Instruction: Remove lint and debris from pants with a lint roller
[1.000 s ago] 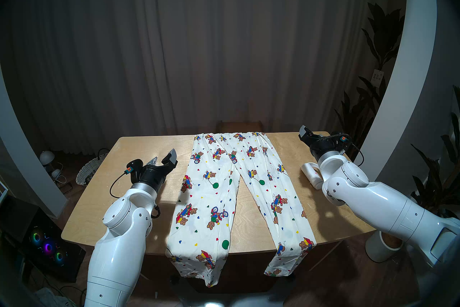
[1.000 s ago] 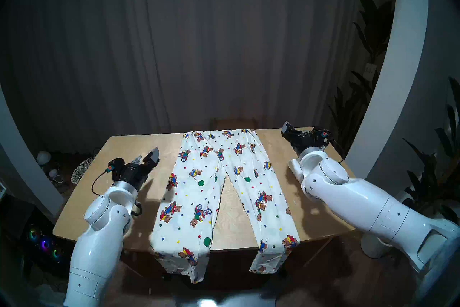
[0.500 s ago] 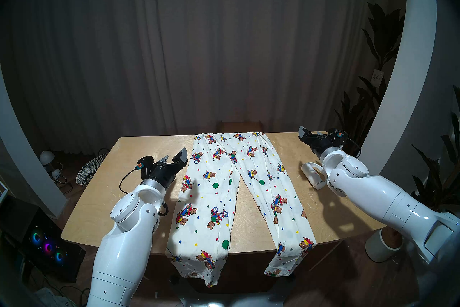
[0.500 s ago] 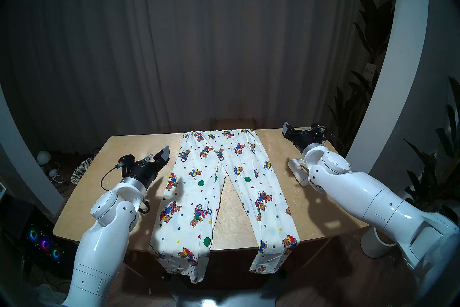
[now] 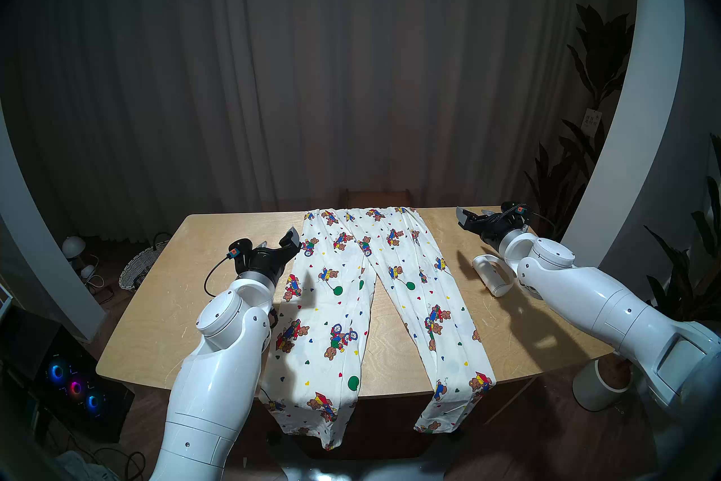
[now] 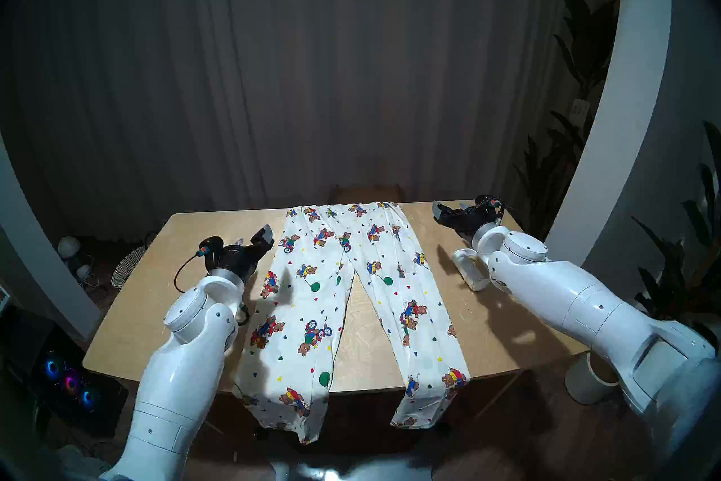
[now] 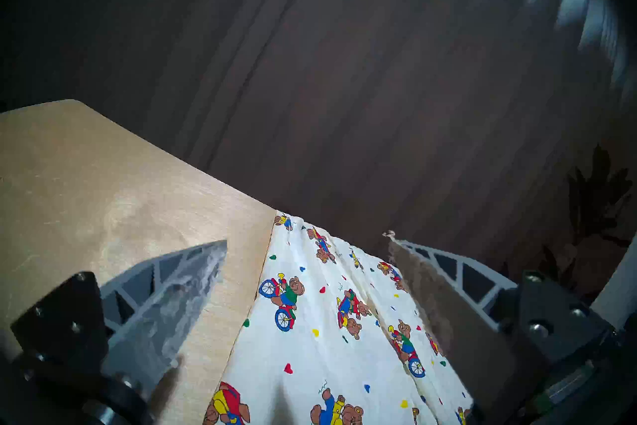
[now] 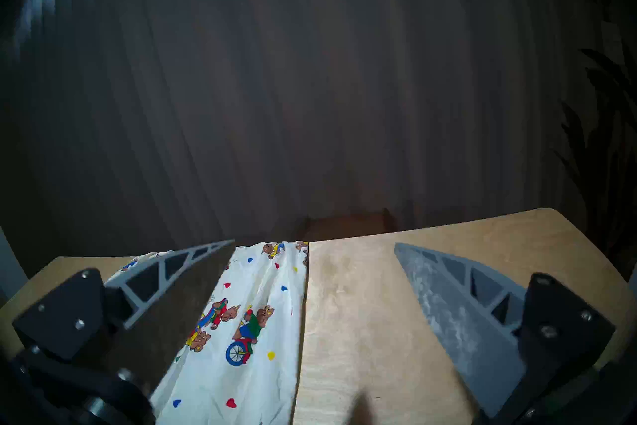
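I see one wooden table (image 5: 218, 312). One pair of pants (image 5: 363, 296) lies flat across it, both legs hanging off the near edge. My two grippers are both spread and empty: left gripper (image 5: 279, 240) at the pants' left edge, right gripper (image 5: 474, 214) above the one lint roller (image 5: 492, 273) beside the pants' right side.

Left gripper (image 5: 280, 240) advanced to pants (image 5: 351, 296) edge (fingers (image 5: 292, 235) spread), right gripper (image 5: 474, 215) shifted leftward
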`<state>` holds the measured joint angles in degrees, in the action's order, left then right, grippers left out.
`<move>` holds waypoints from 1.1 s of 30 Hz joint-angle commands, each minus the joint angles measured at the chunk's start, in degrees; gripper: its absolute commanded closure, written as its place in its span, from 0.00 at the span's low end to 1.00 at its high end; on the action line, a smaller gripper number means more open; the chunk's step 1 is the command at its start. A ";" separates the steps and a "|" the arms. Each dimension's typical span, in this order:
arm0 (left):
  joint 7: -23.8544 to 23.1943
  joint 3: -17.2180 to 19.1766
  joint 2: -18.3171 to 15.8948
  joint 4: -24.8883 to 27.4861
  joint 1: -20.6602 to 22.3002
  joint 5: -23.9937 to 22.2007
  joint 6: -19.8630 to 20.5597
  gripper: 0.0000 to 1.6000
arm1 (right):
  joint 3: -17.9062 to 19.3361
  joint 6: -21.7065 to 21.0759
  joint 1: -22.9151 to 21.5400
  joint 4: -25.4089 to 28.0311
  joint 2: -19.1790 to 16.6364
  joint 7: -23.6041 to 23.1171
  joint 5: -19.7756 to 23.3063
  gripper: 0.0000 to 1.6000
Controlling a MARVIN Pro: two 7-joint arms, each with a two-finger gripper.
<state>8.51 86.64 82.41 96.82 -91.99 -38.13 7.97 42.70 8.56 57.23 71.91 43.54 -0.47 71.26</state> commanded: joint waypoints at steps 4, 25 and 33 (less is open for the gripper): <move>2.32 -1.28 1.86 0.29 3.94 1.70 -1.77 0.00 | 3.51 6.59 4.33 8.02 -3.76 0.17 2.84 0.00; 13.76 -7.78 1.47 -5.84 8.51 15.42 -2.43 0.00 | 3.90 13.48 9.80 7.97 -2.36 6.99 5.68 0.00; 14.64 -8.23 1.44 -6.26 8.81 15.92 -2.64 0.00 | 3.95 13.50 9.75 7.83 -2.19 7.19 5.52 0.00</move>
<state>22.72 78.66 83.71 89.66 -85.63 -23.39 6.07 46.06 21.44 68.08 79.40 40.83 7.14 76.87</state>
